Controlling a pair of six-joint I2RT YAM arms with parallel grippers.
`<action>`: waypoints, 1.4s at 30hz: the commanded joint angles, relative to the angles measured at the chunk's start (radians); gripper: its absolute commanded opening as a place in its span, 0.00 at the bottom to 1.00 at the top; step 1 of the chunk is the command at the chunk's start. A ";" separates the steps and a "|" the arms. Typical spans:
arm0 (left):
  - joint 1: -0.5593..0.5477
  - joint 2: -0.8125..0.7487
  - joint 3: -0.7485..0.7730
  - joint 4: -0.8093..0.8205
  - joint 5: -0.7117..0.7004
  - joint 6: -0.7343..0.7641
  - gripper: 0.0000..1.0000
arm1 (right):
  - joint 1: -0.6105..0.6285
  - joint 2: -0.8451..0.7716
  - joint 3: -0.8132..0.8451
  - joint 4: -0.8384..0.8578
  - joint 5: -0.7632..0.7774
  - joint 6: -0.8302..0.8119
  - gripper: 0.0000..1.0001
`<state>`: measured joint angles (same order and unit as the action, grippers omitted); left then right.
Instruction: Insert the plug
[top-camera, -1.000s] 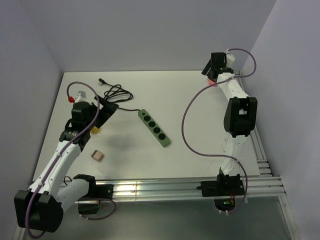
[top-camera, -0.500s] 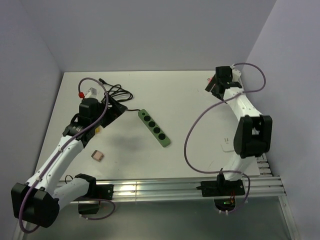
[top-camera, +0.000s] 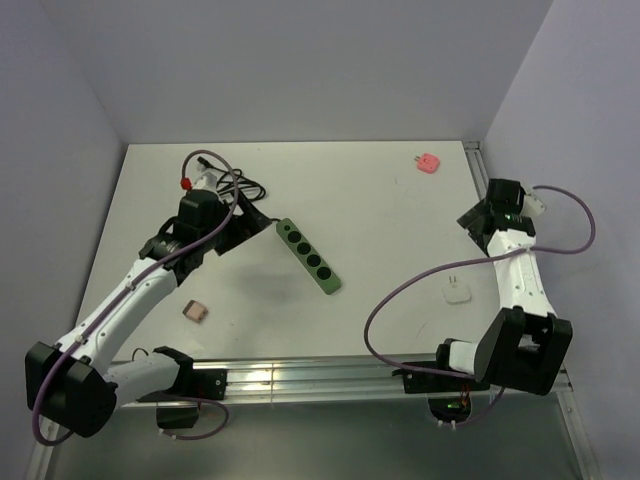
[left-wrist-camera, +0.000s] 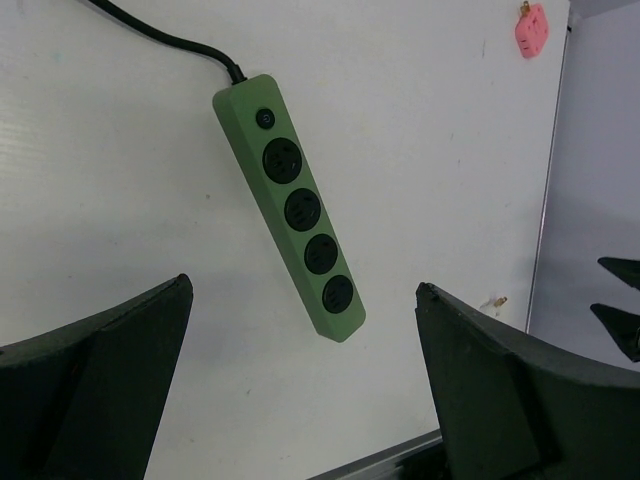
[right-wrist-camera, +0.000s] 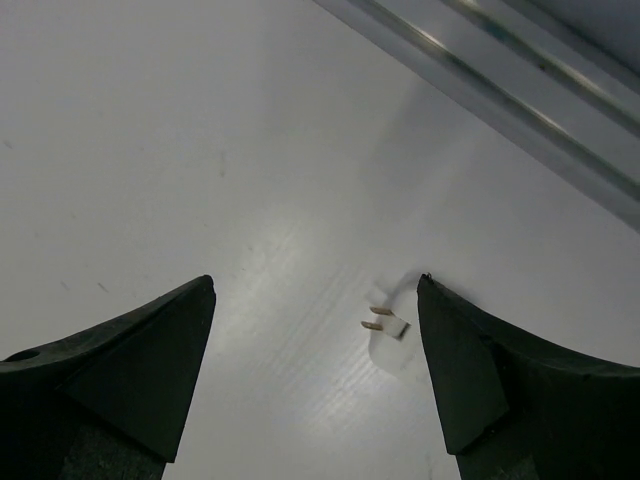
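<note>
Rightward, white plug (top-camera: 457, 293) near table (top-camera: 380, 200) edge

I see bright, even overhead light on the white table (top-camera: 400, 230), with soft, faint shadows and glare on the front rail (top-camera: 250, 375). All views look sharp except the right wrist view, which is blurred.

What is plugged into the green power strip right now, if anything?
Nothing: empty. All four sockets on the green power strip show bare dark faces; the white plug lies well apart from it.

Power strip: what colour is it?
The power strip is green; the left wrist view shows it best.
</note>
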<state>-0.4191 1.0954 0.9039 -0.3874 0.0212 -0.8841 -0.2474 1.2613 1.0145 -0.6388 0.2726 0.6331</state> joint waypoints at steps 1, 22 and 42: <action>-0.004 0.035 0.066 -0.036 0.002 0.069 1.00 | -0.029 -0.086 -0.094 -0.078 -0.030 0.059 0.88; -0.084 0.070 0.102 -0.047 0.036 0.139 0.99 | -0.030 -0.177 -0.361 -0.078 -0.105 0.120 0.89; -0.075 0.072 0.110 -0.028 0.066 0.131 0.99 | -0.030 0.001 -0.366 0.034 -0.047 0.132 0.88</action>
<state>-0.4988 1.1816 0.9710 -0.4530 0.0666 -0.7670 -0.2756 1.2499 0.6281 -0.6403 0.1841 0.7509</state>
